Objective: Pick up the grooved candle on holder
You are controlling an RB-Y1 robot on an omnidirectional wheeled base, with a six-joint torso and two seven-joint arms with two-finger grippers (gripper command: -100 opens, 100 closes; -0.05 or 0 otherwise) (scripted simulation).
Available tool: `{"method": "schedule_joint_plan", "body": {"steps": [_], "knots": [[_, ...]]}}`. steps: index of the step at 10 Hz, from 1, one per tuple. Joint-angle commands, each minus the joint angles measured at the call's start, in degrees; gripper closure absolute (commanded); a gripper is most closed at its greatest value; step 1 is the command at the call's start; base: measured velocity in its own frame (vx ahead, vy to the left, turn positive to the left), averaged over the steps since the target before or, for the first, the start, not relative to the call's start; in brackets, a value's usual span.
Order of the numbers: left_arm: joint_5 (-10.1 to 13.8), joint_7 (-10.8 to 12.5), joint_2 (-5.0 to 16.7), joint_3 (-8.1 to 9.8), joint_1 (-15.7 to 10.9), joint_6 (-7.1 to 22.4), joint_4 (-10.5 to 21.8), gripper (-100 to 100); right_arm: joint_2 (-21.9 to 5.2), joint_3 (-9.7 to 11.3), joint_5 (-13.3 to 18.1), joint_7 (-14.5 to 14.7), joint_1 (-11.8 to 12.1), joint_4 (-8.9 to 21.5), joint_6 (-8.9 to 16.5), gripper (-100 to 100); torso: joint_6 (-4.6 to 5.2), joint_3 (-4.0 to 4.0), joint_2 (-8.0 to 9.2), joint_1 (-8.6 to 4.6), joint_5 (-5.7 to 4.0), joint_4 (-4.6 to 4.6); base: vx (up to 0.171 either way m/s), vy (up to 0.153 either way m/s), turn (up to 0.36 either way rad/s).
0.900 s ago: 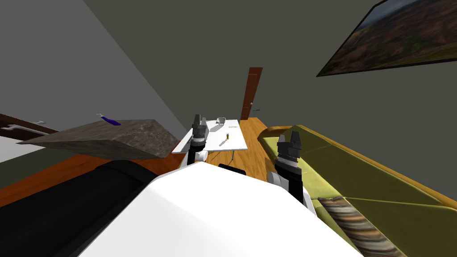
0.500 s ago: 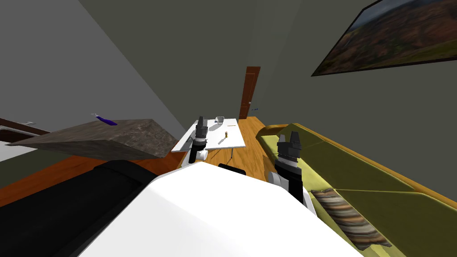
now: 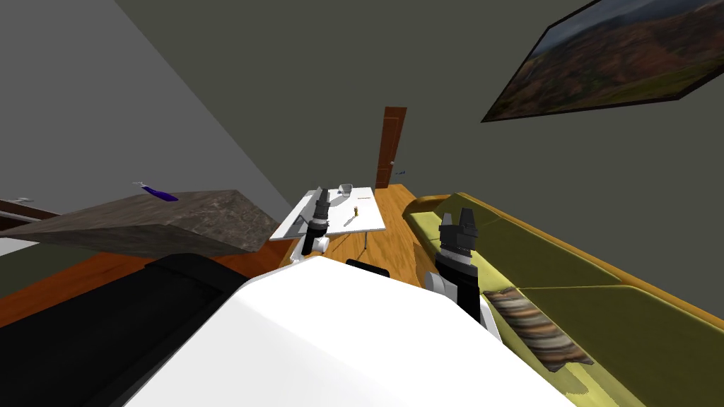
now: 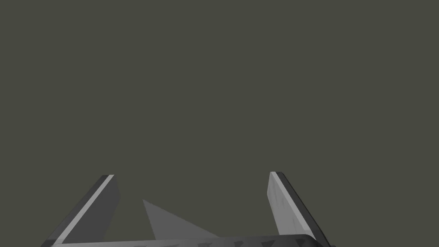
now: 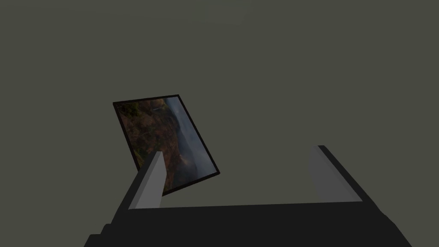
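Grooved candle on holder [image 3: 356,210], small and yellowish, upright near the middle of the white rectangular table [image 3: 368,223], well apart from both grippers.

Head view: shifted as a whole against a second ago, so read as a turn of the own base or torso, not a move of the things. Candle and table slid slightly left and drawn a little smaller. Left gripper [image 3: 322,191] raised over the table's near edge, now slimmer and turned more edge-on. Right gripper [image 3: 458,215] placed as before, beside the olive-green sofa [image 3: 565,275].

Left wrist view: left gripper [image 4: 190,173] with jaws spread, nothing between them.

Right wrist view: right gripper [image 5: 238,150] likewise spread and empty.

Judged as approach, with the left arm's reach already begun and grasp not yet begun; more closing-in needed first.
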Motion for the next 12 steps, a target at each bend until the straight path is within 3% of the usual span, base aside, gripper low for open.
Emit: {"method": "schedule_joint_plan", "body": {"steps": [1, 4, 5, 7, 12], "knots": [[-0.12, -1.17, 0.23, 0.19, -0.88, -0.36, 2.46, -100, 0.0, 0.0, 0.0, 0.0, 0.0, 0.0, 0.0, 0, 0.0, 0.0, 0.0, 0.0, 0.0, 0.0, -0.033, -0.018, -0.026], [-0.3, -4.16, 1.24, 1.04, -2.91, -1.3, 7.47, -100, 0.0, 0.0, 0.0, 0.0, 0.01, 0.0, 0.0, 0, -0.01, -0.03, -0.06, 0.03, 0.01, -0.01, -0.026, -0.019, -0.044], [-0.3, -4.16, 1.24, 1.04, -2.91, -1.3, 7.95, -100, 0.0, 0.0, 0.0, 0.0, 0.0, 0.0, 0.0, 0, -0.01, -0.03, -0.06, 0.02, 0.0, -0.01, -0.02, -0.016, -0.032], [-0.57, -7.2, 2.19, 1.87, -5.18, -2.33, 12.92, -100, 0.0, 0.0, 0.0, 0.0, 0.0, 0.0, 0.0, 0, 0.0, -0.03, -0.05, 0.03, 0.01, -0.01, -0.034, -0.024, -0.086], [-0.91, -10.25, 3.14, 2.66, -7.6, -3.44, 20.37, -100, 0.0, 0.0, 0.0, 0.0, 0.0, 0.0, 0.0, 0, 0.0, -0.05, -0.09, 0.03, 0.0, -0.01, -0.019, -0.02, -0.044]]}}
